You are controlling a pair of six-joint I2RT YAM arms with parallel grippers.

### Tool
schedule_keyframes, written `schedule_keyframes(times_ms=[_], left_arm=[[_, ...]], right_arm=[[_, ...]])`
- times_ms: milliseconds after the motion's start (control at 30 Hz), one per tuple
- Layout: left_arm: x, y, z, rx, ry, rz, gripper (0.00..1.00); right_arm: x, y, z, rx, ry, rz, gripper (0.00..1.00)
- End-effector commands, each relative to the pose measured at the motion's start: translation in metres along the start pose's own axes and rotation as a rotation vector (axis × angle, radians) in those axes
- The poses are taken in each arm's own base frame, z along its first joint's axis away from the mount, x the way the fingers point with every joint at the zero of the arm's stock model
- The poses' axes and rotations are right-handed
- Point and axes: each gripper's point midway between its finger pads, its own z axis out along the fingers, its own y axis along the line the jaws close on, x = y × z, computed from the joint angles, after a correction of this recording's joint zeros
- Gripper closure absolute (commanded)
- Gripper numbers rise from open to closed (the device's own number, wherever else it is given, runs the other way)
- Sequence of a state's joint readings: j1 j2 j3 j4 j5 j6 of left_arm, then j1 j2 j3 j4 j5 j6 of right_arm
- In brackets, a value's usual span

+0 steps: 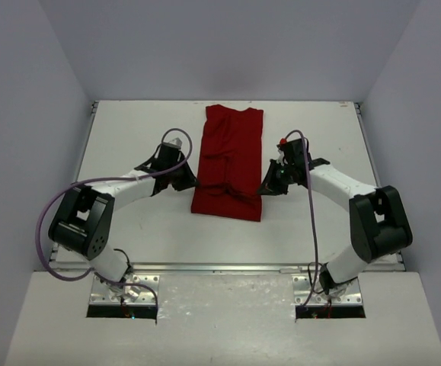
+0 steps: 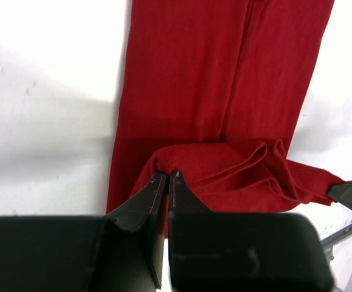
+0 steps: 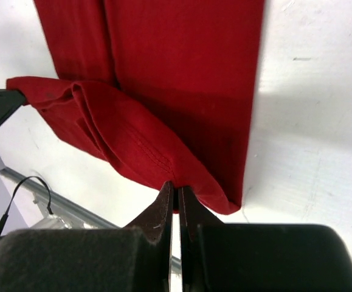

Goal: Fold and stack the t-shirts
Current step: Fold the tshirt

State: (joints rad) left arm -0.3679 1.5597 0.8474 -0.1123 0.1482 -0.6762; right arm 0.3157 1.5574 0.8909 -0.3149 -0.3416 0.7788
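Fingers of the left gripper (image 2: 166, 177) pressed together, pinching a bunched fold at the left edge of the dark red t-shirt (image 1: 228, 156). Fingers of the right gripper (image 3: 176, 185) likewise closed on the hemmed cloth at the right edge. Both arms bent at the elbow, reaching inward, low over the white table (image 1: 129, 145), wrists facing across the garment. Shirt folded into a long strip mid-table, a rumpled band drawn between the two grips. Purple cable (image 1: 309, 229) hanging along the right arm.

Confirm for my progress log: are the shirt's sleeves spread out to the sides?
No, the shirt lies as a narrow strip with no sleeves sticking out sideways.
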Motion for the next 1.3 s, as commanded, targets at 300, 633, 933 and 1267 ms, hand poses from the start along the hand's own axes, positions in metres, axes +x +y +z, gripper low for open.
schedule_keyframes(times_ms=[300, 633, 933, 1267], left_arm=[[-0.054, -0.034, 0.024, 0.109, -0.048, 0.022, 1.00], [-0.087, -0.033, 0.049, 0.115, -0.059, -0.008, 1.00], [-0.107, -0.028, 0.067, 0.096, -0.072, -0.039, 0.46], [-0.094, -0.047, -0.009, -0.053, -0.359, 0.088, 0.00]], right_arm=[[-0.067, 0.008, 0.010, -0.040, -0.048, -0.020, 0.99], [-0.110, -0.003, 0.037, -0.017, -0.031, -0.007, 0.99], [-0.131, -0.009, 0.051, 0.032, -0.045, -0.004, 0.56], [-0.151, 0.026, 0.005, -0.040, -0.273, -0.176, 0.01]])
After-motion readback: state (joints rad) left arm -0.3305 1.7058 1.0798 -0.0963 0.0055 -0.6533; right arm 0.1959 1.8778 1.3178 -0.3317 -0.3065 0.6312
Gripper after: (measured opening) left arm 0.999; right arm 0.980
